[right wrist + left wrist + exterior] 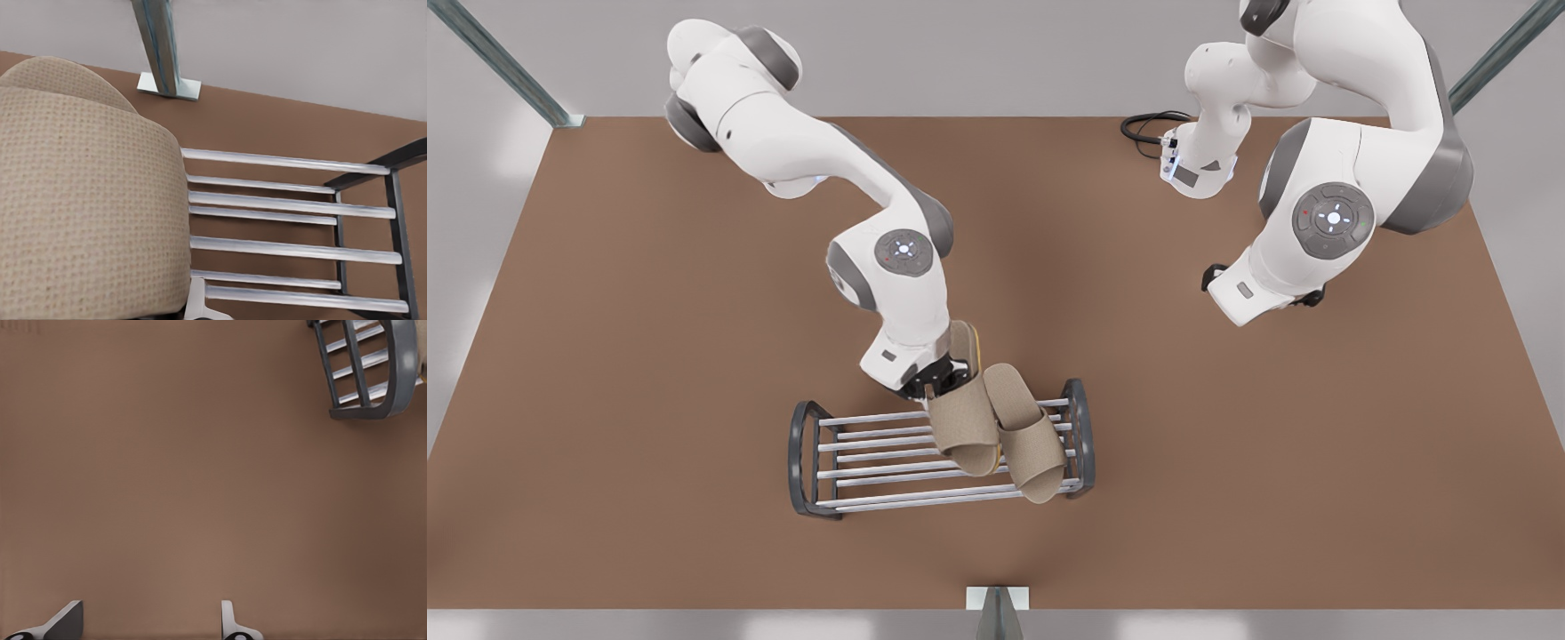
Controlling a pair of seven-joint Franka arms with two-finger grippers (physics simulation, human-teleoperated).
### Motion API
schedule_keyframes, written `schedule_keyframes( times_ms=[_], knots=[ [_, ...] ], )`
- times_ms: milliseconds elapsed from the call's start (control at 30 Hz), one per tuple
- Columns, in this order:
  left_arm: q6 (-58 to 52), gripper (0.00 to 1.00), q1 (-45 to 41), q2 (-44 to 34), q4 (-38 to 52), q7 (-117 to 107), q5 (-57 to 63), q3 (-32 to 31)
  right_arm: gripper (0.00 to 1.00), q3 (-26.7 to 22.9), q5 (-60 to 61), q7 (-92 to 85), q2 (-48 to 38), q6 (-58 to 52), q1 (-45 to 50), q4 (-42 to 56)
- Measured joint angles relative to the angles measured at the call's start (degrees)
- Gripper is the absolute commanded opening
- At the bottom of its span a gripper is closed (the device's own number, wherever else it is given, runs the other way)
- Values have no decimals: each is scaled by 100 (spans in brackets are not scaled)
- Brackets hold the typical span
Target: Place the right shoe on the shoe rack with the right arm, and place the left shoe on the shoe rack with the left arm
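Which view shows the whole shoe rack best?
The front view: the rack appears whole, both end frames and all bars, with two slippers on its right half. The right wrist view shows bars and one end frame beside a slipper. The left wrist view catches one end frame.

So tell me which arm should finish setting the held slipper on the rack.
The right arm: its right gripper already holds the held slipper over the shoe rack. The left gripper waits open over bare table, beside the rack.
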Motion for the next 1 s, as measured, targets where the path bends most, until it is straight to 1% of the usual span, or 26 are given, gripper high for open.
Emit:
schedule_keyframes(
  times_ms=[67,233,500,533,567,600,633,900,967,1000],
  knots=[
    [32,100,-30,62,0,43,46,-1,21,-107,-31,230,34,108,-4,44],
    [74,100,-20,122,-61,129,112,6,21,-96,-72,671,15,288,-321,-11],
    [190,100,-34,328,-85,224,147,8,22,-92,-218,1169,29,546,-263,-213],
    [199,100,-39,331,-84,233,150,8,34,-94,-253,1222,34,567,-238,-219],
    [206,100,-44,333,-86,242,152,8,58,-94,-288,1274,39,582,-219,-222],
    [212,100,-48,333,-87,250,152,8,86,-94,-322,1324,40,595,-208,-253],
    [217,100,-50,334,-87,258,153,8,100,-95,-369,1370,40,610,-202,-286],
    [238,100,-52,334,-88,307,158,8,100,-89,-727,1633,6,794,-206,-407],
    [238,100,-52,334,-88,317,158,8,100,-86,-502,1632,-134,708,-354,-390],
    [237,100,-51,334,-88,321,158,6,100,-85,-158,1599,-409,556,-618,-383]
  ],
)
